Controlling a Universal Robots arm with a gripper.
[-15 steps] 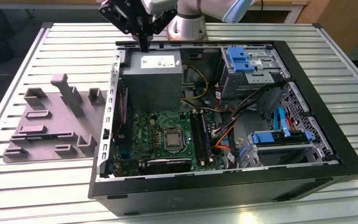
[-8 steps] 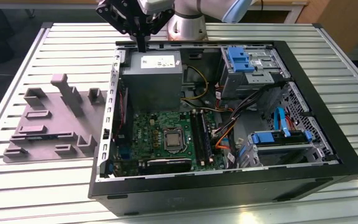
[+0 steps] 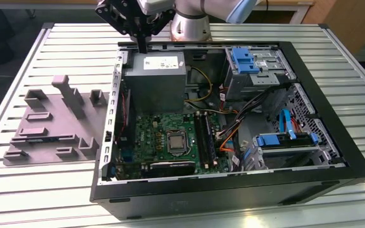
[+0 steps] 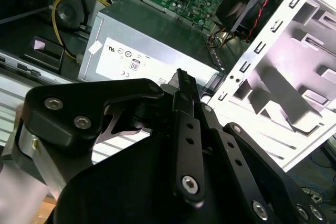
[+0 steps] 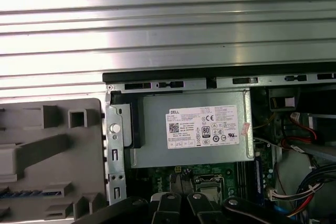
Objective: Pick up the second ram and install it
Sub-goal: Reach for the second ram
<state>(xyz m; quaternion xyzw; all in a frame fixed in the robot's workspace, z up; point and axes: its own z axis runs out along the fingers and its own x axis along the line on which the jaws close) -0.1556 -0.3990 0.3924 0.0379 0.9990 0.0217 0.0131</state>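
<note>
One edge of second ram [image 3: 43, 139] shows in tray [image 3: 49, 102].

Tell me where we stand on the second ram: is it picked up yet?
Not yet; nothing of this step looks done. A bluish strip that looks like the second ram lies in the grey tray, outside the case. The gripper, shut and empty, hangs above the power supply. Left: picking it up and seating it in the motherboard slots.
</note>
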